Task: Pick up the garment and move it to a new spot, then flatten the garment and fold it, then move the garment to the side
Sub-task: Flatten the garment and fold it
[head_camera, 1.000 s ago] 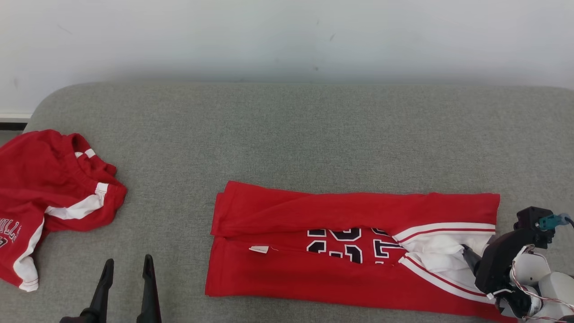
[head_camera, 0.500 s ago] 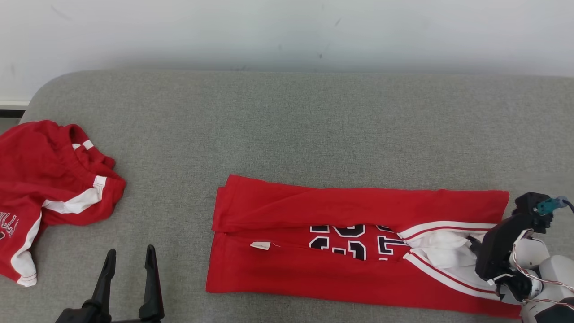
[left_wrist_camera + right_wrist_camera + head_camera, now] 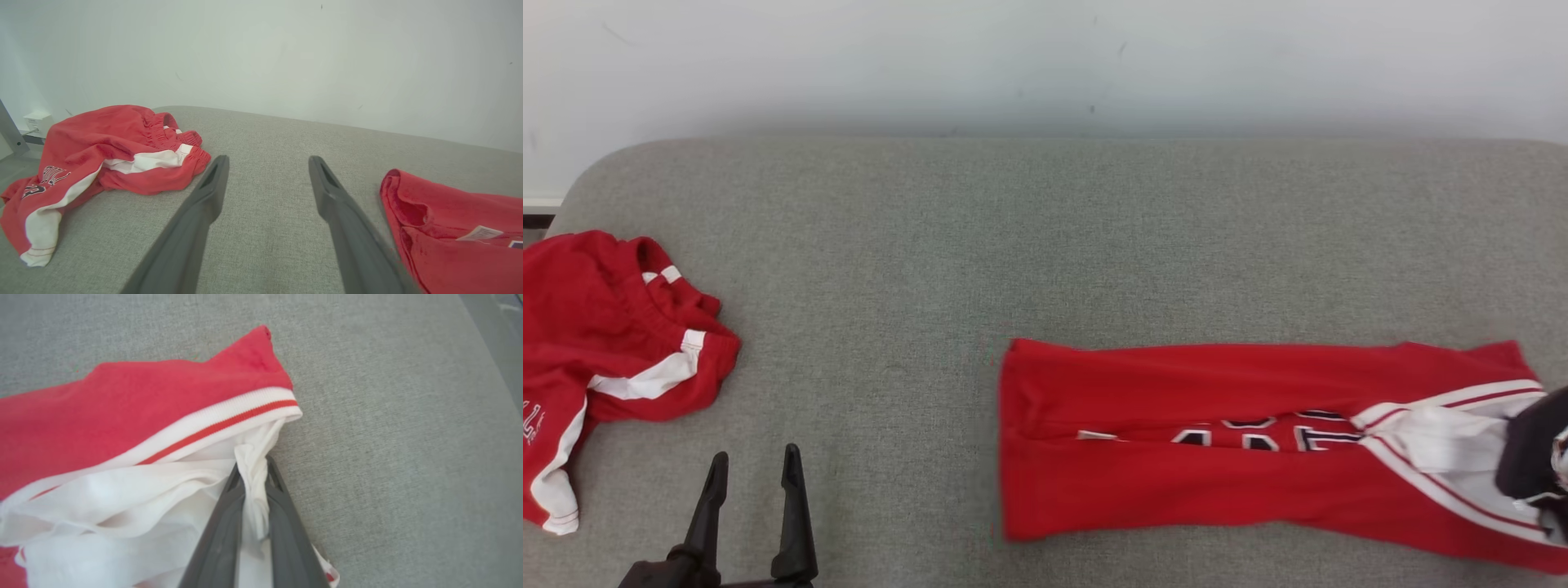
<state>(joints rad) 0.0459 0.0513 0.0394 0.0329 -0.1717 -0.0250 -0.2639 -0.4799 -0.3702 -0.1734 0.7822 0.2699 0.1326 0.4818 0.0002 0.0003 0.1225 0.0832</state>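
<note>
The garment (image 3: pixel 1217 482) is a red jersey with white trim and dark numbers, folded into a long strip across the grey couch seat (image 3: pixel 1045 245). My right gripper (image 3: pixel 1515 457) sits at the strip's right end. The right wrist view has that gripper (image 3: pixel 252 467) shut on a bunched fold of the garment's (image 3: pixel 143 408) white fabric, pinched between both fingers. Well to the left of the strip, my left gripper (image 3: pixel 755 461) stands open near the front edge, holding nothing. The left wrist view shows the same gripper (image 3: pixel 268 161) over bare cushion, with the garment's (image 3: pixel 449 261) left end to its right.
A second red garment with white stripes (image 3: pixel 605 343) lies crumpled at the seat's left end, also in the left wrist view (image 3: pixel 106 151). A pale wall (image 3: pixel 1045 65) runs behind the seat. A white wall socket (image 3: pixel 39 120) sits low at the left.
My right gripper has shut on the white fabric and pulled the garment to the right along the seat. The left gripper has stayed put and open.
</note>
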